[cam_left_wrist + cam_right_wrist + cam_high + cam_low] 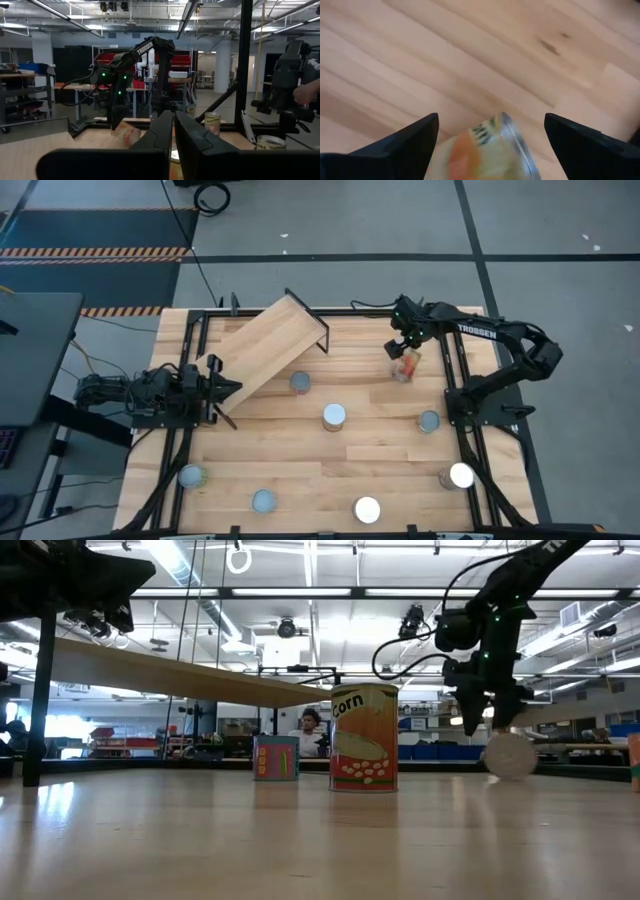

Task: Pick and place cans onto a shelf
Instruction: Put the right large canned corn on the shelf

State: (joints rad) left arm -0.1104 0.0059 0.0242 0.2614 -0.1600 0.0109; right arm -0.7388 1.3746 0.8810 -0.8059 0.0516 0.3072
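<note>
The light-wood shelf (268, 346) stands tilted on black bracket legs at the far left of the table. Several silver-topped cans stand upright on the table, among them one near the shelf (300, 383) and one at mid-table (333, 416). An orange-labelled can (405, 367) lies tipped on its side at the far right; it also shows in the low view (510, 754). My right gripper (491, 119) is open above it, a finger on either side. My left gripper (228, 389) is shut and empty beside the shelf's lower end. My right gripper points down over the tipped can (487, 150), which lies between the spread fingers with its side on the table. I cannot tell whether either finger touches it.
More cans stand near the right rail (428, 421), at the near right (460, 475), near the front edge (367, 509) (263, 500) and at the near left (192, 476). Black rails frame the table. A person (312, 725) sits far behind the table.
</note>
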